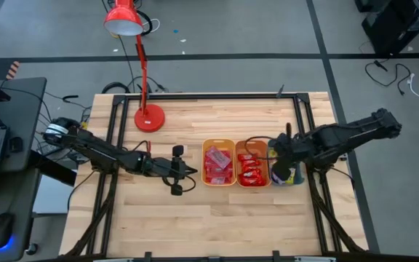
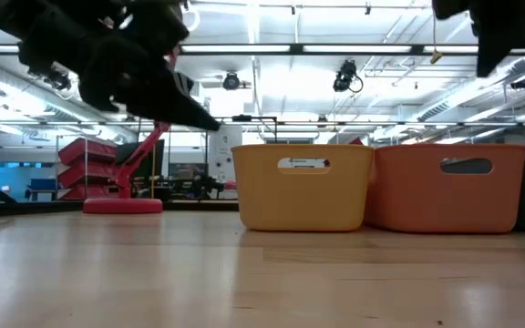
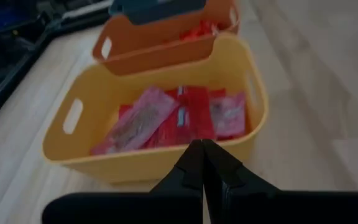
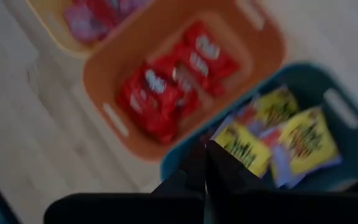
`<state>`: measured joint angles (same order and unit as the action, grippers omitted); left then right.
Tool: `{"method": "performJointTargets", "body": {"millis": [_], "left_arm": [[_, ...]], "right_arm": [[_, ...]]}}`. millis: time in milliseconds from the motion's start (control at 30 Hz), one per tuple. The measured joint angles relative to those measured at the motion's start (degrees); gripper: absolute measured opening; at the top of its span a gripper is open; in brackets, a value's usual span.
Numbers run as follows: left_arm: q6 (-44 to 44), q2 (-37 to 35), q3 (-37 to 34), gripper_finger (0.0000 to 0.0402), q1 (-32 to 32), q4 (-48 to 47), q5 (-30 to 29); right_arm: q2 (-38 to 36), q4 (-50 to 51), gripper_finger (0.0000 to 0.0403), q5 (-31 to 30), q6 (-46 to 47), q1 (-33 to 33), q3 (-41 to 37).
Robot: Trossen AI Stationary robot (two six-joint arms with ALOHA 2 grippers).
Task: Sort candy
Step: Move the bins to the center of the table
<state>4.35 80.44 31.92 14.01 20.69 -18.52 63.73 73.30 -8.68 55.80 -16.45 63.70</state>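
Left gripper (image 1: 182,173) pinched closed, empty, at 9 o'clock of the yellow tray (image 1: 217,143) of pink candy (image 3: 166,115). Right gripper (image 4: 204,163) closed, empty, over the teal tray (image 4: 347,102) at 3 o'clock of the orange tray (image 4: 104,74).

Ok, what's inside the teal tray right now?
The teal tray holds yellow packets with dark print, with purplish wrappers showing between them. The right gripper, shut, hangs over its near edge and covers that corner; anything beneath the packets is hidden.

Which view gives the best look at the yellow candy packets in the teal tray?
The right wrist view: the yellow packets lie in plain sight inside the teal tray. In the high view the right arm covers most of that tray. The low view catches only its edge, and the left wrist view only its rim.
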Motion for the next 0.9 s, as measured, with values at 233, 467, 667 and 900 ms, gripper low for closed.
{"method": "performJointTargets", "body": {"millis": [233, 467, 667, 900], "left_arm": [[1.01, -4.41, 0.00, 0.0000, 1.08, -1.87, -0.07], [-0.03, -8.33, 0.00, 0.0000, 1.90, -7.20, -0.26], [-0.09, -11.71, 0.00, 0.0000, 3.21, -9.76, -0.30], [-0.12, -12.56, 0.00, 0.0000, 3.64, -9.92, -1.12]], "right_arm": [[-2.78, -1.72, 0.0000, -9.02, -0.47, -4.15, -0.04], [-3.56, -5.91, 0.0000, -14.32, -1.64, -8.59, -2.47], [-5.63, -16.37, 0.0000, -12.91, -5.59, -10.84, -10.38], [-5.76, -34.14, 0.0000, -3.01, -10.69, -13.18, -20.28]]}}
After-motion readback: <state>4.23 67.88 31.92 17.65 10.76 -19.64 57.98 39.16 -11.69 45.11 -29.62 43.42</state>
